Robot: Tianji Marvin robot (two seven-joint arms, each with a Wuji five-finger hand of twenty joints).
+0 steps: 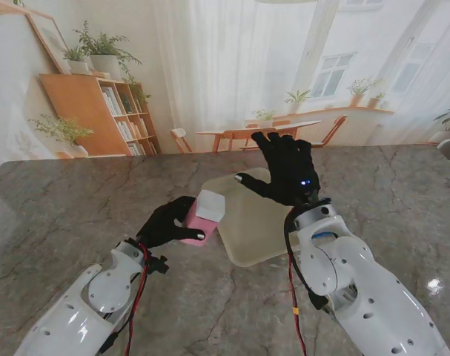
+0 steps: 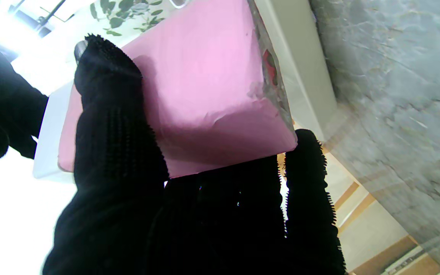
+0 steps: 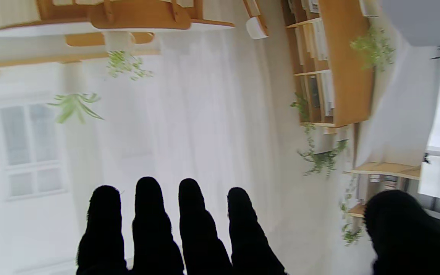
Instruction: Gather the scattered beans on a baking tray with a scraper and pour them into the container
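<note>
— What's it doing now?
— The left hand (image 1: 167,221) grips the pink-and-white container (image 1: 203,216) at the baking tray (image 1: 248,222)'s left edge; the right hand (image 1: 285,167) hovers over the tray, fingers spread, empty
— Beans? Scraper?
— Can't see them. Probably setting the container down next, so lower it steadily

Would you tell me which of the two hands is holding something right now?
The left hand: its fingers are closed around the pink and white container beside the tray. The right hand is raised with fingers spread, holding nothing.
</note>
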